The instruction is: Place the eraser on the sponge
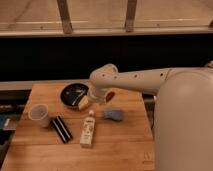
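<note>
The eraser [61, 128], a flat black block with a pale stripe, lies on the wooden table [45, 155] at the front left, between the cup and the bottle. The sponge [115, 115], a small blue-grey pad, lies right of the table's middle. My white arm reaches in from the right. Its gripper [83, 103] hangs over the near right rim of the black bowl [71, 93]. That puts it left of the sponge and above and to the right of the eraser, touching neither.
A white bottle [88, 129] lies between the eraser and the sponge. A pale cup [39, 114] stands at the left. A red-handled brush [109, 95] shows partly behind my arm. My own white body [182, 125] fills the right side.
</note>
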Controlling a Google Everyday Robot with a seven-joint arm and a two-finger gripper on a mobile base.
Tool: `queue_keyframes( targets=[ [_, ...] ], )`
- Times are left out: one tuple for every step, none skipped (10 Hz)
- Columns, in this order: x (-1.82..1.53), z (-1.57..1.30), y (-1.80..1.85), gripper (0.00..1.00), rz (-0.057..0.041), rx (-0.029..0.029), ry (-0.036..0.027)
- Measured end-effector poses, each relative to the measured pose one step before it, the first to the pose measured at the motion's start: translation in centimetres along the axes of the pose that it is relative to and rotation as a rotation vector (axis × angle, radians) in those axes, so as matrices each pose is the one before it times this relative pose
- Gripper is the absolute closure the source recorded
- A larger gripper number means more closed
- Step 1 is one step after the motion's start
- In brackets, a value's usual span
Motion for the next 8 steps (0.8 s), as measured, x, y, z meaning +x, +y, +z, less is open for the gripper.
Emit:
queue_keyframes(
  targets=[
    [0.039,-0.083,-0.274,0.2,0.00488,0.00074,-0.0012],
    [-0.023,0.067,0.238,0.2,-0.00342,-0.00117,0.00139],
    [-0.013,0.011,0.149,0.2,-0.00195,-0.00202,0.00044],
    [0.05,0.029,-0.413,0.2,0.00386,-0.00409,0.00414],
    [0.127,0.034,-0.397,0.2,-0.0098,-0.00158,0.00728],
    [0.044,0.167,0.547,0.2,-0.03052,-0.00434,0.00639],
    [0.005,0.296,1.01,0.2,-0.03447,-0.00585,0.0079],
    [-0.141,0.672,2.226,0.2,-0.06524,-0.00235,0.01543]
  ],
)
